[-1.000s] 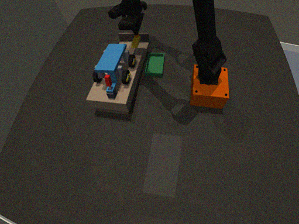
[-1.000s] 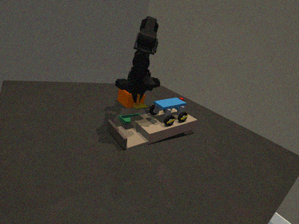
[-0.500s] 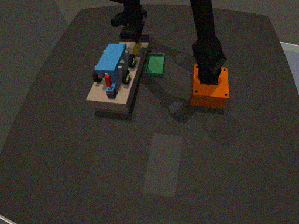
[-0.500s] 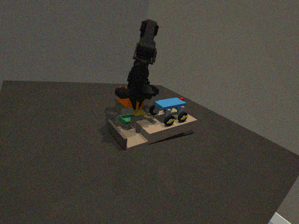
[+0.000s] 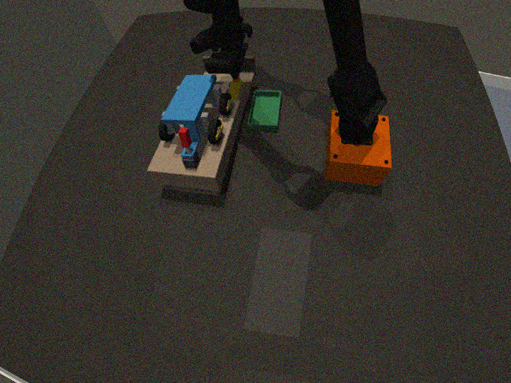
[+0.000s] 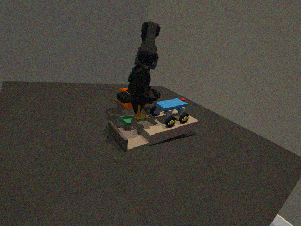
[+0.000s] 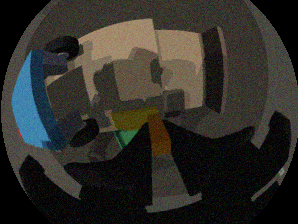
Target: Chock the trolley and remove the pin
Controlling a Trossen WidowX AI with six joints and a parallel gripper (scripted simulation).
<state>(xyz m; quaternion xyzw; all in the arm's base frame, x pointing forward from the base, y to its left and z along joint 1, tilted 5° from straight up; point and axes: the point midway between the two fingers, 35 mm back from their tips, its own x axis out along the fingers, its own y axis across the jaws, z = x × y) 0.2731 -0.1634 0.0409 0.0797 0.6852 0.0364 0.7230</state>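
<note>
The gripper (image 5: 234,77) (image 6: 137,111) (image 7: 154,124), clamped on the chock (image 5: 236,89) (image 6: 141,117) (image 7: 131,119), appears mid-placement; next comes lowering it toward the nearby downhill wheel (image 5: 225,103) (image 6: 154,111) (image 7: 85,132).

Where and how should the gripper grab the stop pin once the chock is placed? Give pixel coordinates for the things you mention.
Grip the red head of the stop pin (image 5: 185,137) (image 6: 183,99), probably coming from above at the ramp's uphill end: it stands upright above its blue bracket (image 5: 190,153), clear of the trolley's deck (image 5: 190,98) (image 6: 171,103) (image 7: 25,102).

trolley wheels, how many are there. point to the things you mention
4: beside the green tray (image 5: 266,112) (image 6: 126,122) (image 7: 126,138), the near uphill wheel (image 5: 215,131) and near downhill wheel (image 5: 225,103) (image 6: 154,110) (image 7: 85,133); opposite, the far uphill wheel (image 5: 166,132) (image 6: 184,117) and far downhill wheel (image 6: 170,121) (image 7: 63,47), the last hidden from the top.
</note>
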